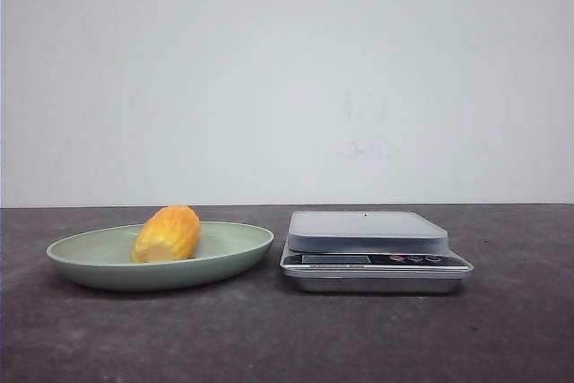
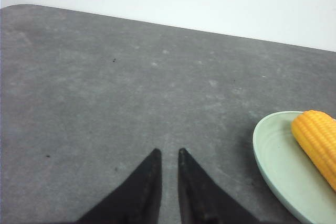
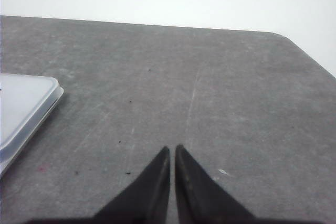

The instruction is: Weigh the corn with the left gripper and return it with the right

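Corn (image 1: 167, 233) lies on the green plate (image 1: 233, 253) just left of the kitchen scale (image 1: 372, 250), its display unreadable. Left tool (image 2: 169, 153) clenched above bare desk (image 2: 105, 93), plate cut off. Right tool (image 3: 172, 149) clenched, scale partly cropped.

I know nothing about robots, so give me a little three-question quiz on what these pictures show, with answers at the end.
1. True or false: the corn already sits on the scale.
2. Which side of the green plate does the scale stand on in the front view: A) left, B) right, C) behind?
3. Fill in: the left hand has its two fingers nearly ____ and grips nothing.

Key
1. False; it lies on the plate, and the scale's platform is bare.
2. B.
3. Together. The right hand looks the same, hanging over the dark table beside the scale.
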